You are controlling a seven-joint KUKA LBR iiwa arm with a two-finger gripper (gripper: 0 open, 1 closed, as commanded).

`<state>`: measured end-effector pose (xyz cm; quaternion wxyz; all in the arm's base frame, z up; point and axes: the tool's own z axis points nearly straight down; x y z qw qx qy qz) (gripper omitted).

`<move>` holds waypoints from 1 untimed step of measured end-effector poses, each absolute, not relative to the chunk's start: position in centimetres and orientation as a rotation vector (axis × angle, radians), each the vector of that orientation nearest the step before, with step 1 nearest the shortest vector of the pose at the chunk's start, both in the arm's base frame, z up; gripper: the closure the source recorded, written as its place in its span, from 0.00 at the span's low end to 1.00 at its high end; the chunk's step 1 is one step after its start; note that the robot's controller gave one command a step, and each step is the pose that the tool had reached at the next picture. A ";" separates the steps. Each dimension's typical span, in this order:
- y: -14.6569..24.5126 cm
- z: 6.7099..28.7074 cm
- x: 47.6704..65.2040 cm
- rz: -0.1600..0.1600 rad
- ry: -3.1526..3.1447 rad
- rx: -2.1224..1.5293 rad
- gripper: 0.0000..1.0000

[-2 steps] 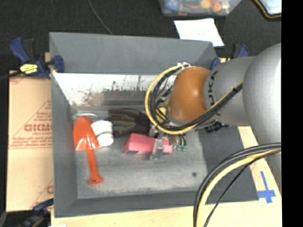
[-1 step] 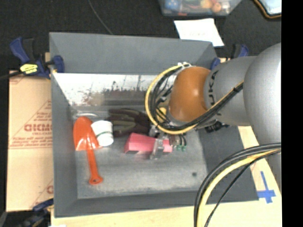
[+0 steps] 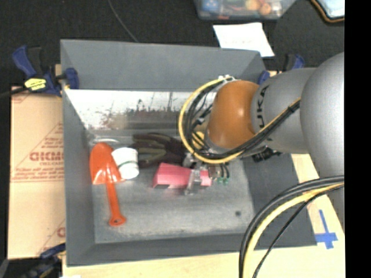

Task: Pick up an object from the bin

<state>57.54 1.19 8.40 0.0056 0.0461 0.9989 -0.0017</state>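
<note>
Dark ground lies beyond the far side of the grey metal bin (image 3: 162, 68). On its floor, at the left, lies an orange scoop (image 3: 104, 167), handle pointing to the lower edge, with a small white cup (image 3: 126, 162) touching its blade. A dark crumpled thing (image 3: 156, 146) rests near the back wall. At the frame's middle lies a pink block (image 3: 169, 176); the claw (image 3: 196, 183) sits at its right end, touching it. Whether the claw is wide or narrow cannot be told.
</note>
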 end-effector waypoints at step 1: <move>1.1 11.2 57.2 -0.006 3.140 0.145 1.00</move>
